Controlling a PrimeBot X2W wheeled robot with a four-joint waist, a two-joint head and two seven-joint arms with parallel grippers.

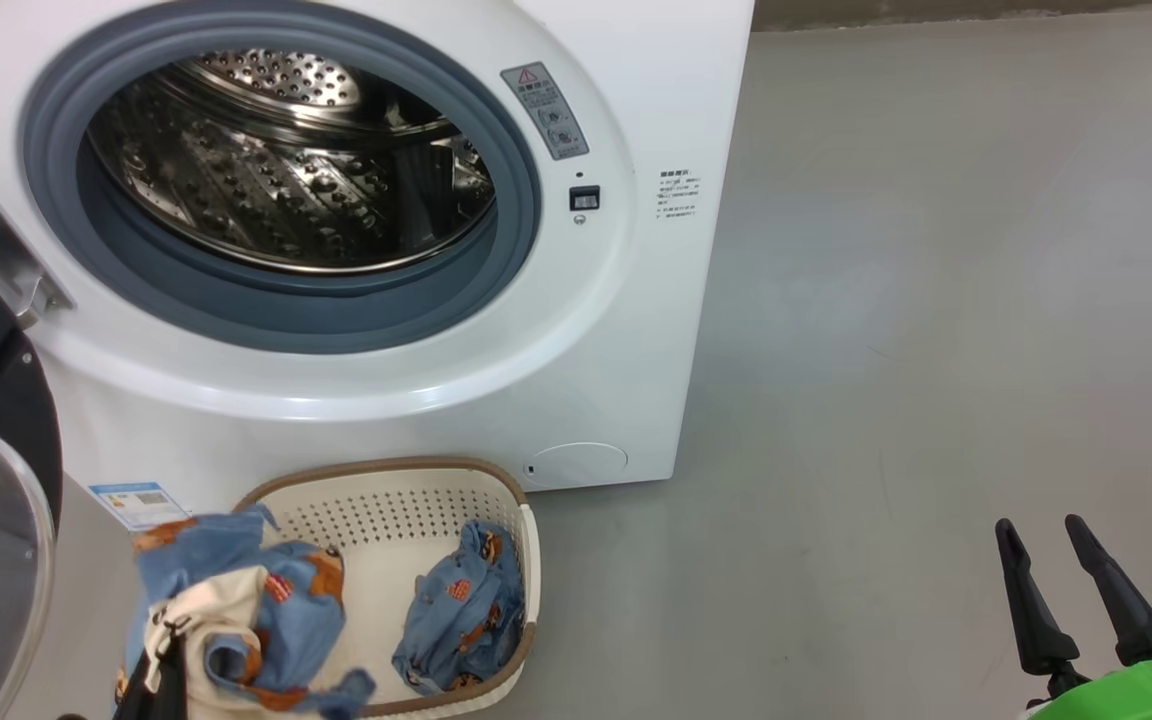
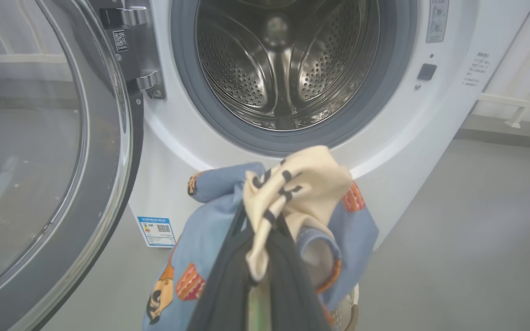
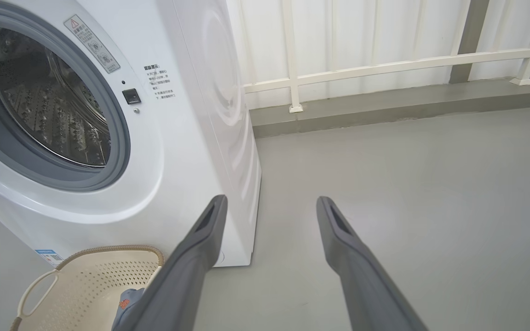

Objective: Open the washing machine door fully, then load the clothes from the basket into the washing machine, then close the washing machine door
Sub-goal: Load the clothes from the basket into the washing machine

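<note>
Lift the cream-and-blue garment (image 2: pixel 302 184) toward twelve o'clock, over the grey gasket (image 1: pixel 266 320) and deep into the drum (image 1: pixel 286 160) (its loose hem hangs low). The left end effector (image 2: pixel 260 239) is clamped on it. The right end effector (image 1: pixel 1041 530), at five o'clock, is spread wide and empty. A second blue garment (image 1: pixel 461 610) lies at the basket's (image 1: pixel 406 470) three o'clock side.

The left gripper (image 2: pixel 260 230) sits low on the robot's left. Its two dark fingers are pressed together on a blue-and-cream garment (image 2: pixel 306 184), apparently pinching a fold, though cloth hides the tips. The right gripper (image 1: pixel 1041 525) hangs low on the right, fingers spread wide apart and holding nothing.
</note>
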